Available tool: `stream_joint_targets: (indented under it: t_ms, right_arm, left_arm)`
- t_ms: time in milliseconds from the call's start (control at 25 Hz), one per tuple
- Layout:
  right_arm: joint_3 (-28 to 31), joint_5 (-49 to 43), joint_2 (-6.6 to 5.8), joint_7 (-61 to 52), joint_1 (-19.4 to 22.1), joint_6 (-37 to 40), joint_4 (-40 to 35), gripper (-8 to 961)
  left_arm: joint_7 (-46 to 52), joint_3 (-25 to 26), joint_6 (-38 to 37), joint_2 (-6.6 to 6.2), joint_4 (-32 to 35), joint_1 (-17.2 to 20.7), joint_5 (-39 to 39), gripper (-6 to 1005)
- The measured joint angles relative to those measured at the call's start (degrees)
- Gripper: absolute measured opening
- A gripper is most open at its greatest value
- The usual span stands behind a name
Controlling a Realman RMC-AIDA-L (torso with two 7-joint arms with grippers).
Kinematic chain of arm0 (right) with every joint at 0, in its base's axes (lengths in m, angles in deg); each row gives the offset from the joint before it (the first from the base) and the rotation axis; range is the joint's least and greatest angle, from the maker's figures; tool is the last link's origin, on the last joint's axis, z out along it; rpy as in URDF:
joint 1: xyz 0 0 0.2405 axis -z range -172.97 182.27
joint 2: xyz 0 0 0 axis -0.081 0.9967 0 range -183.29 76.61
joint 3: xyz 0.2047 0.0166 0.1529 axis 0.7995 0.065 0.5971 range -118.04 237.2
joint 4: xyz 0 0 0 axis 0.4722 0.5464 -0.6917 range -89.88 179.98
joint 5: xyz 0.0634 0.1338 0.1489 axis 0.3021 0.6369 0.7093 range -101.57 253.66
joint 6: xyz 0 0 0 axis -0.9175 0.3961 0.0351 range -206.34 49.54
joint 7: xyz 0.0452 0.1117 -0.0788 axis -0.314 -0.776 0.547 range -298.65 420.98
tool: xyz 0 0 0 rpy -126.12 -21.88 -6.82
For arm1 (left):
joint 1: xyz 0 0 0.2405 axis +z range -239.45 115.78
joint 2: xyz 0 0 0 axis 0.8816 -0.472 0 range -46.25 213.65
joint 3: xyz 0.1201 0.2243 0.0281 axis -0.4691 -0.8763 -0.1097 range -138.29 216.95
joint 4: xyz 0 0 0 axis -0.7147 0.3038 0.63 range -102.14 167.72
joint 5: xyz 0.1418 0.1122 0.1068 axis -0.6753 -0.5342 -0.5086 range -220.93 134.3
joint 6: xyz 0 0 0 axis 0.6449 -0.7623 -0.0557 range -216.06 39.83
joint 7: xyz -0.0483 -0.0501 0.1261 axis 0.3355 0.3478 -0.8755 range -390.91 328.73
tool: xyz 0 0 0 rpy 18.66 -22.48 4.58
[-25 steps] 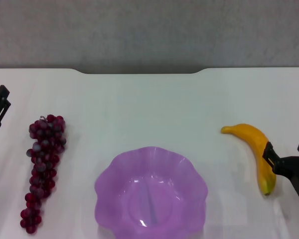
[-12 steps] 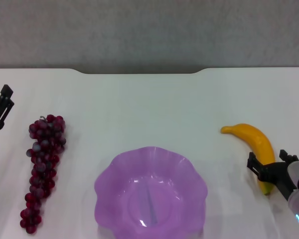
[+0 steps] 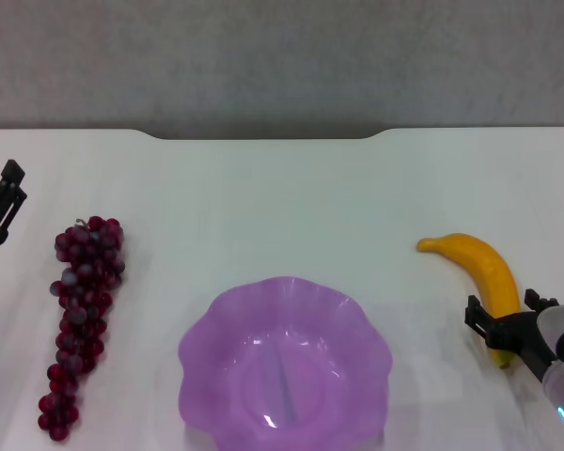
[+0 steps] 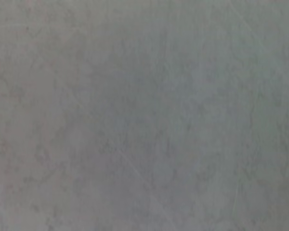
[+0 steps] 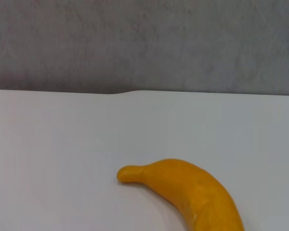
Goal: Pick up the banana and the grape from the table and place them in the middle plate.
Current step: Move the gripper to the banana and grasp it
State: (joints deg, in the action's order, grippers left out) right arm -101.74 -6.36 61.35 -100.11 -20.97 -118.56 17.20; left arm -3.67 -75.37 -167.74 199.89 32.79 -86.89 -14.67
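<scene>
The yellow-orange banana (image 3: 482, 268) lies on the white table (image 3: 282, 202) at the right; it also shows in the right wrist view (image 5: 190, 192). My right gripper (image 3: 504, 310) is open and low at the banana's near end, with one finger on each side of it. The bunch of dark red-purple grapes (image 3: 80, 315) lies at the left. The purple scalloped plate (image 3: 199, 340) stands empty at the front middle. My left gripper (image 3: 5, 195) hangs at the far left edge, apart from the grapes.
The table's far edge has a notch (image 3: 263, 137), with grey floor beyond it. The left wrist view shows only a grey surface. Bare tabletop lies between the plate and each fruit.
My right gripper has moved left and toward me, from beside the banana's middle to straddling its near end. The left gripper shifted slightly. The fruit and the plate have not moved.
</scene>
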Motion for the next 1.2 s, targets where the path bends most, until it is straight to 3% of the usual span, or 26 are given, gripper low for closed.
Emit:
stream_joint_targets:
  t_ms: [800, 1200]
  right_arm:
    - [0.11, 0.31, 0.0, 0.0, 0.31, -0.01, 0.26, 812]
    - [0.39, 0.48, 0.09, 0.0, 0.31, -0.01, 0.72, 737]
  left_arm:
    - [0.0, 0.0, 0.0, 0.0, 0.0, -0.01, 0.0, 760]
    - [-0.03, 0.0, 0.0, 0.0, 0.0, -0.07, 0.0, 760]
